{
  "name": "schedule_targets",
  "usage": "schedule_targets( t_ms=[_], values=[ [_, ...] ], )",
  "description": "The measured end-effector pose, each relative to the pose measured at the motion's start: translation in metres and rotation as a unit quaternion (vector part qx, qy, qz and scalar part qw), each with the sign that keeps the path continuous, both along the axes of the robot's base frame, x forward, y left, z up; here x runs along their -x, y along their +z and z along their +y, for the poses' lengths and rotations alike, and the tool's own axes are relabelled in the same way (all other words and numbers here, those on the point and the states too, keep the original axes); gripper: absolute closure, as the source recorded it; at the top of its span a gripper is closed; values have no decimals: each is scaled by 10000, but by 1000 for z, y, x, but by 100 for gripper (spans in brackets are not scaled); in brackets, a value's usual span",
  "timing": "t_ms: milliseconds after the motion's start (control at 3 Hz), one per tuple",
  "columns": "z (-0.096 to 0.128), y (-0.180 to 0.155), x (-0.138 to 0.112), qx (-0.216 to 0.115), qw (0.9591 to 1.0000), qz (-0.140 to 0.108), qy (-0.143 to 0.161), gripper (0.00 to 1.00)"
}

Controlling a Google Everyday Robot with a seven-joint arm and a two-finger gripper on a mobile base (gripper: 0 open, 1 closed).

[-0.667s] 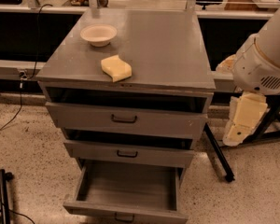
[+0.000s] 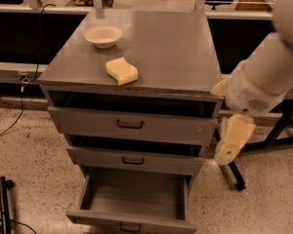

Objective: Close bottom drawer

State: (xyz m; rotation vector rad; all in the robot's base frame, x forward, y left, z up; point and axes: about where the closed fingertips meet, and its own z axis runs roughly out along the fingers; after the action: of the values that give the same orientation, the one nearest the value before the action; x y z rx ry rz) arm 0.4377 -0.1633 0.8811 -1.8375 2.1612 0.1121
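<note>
Camera view shows the bottom drawer [image 2: 132,199] pulled far out under the front edge of the counter [image 2: 166,43]. The gripper [image 2: 233,140] hangs beside the front right corner, not touching the drawer; if it is open or closed, I cannot tell. I judge this is the approach step: next it must go down to the drawer front and push inward.

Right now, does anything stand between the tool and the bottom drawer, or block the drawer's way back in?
Nothing visible does. The tool hangs right of the cabinet, level with the middle drawer, with only floor between it and the pulled-out bottom drawer. Nothing shows inside the drawer.
</note>
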Motion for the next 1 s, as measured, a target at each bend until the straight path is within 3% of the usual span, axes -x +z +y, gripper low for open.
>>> schedule_targets(
  t_ms=[333, 667, 1000],
  values=[
    [46, -86, 11, -601, 9963, 583, -186, 0],
    [50, -113, 15, -589, 9964, 579, -210, 0],
    [52, -114, 16, -627, 9961, 584, -189, 0]
  ],
)
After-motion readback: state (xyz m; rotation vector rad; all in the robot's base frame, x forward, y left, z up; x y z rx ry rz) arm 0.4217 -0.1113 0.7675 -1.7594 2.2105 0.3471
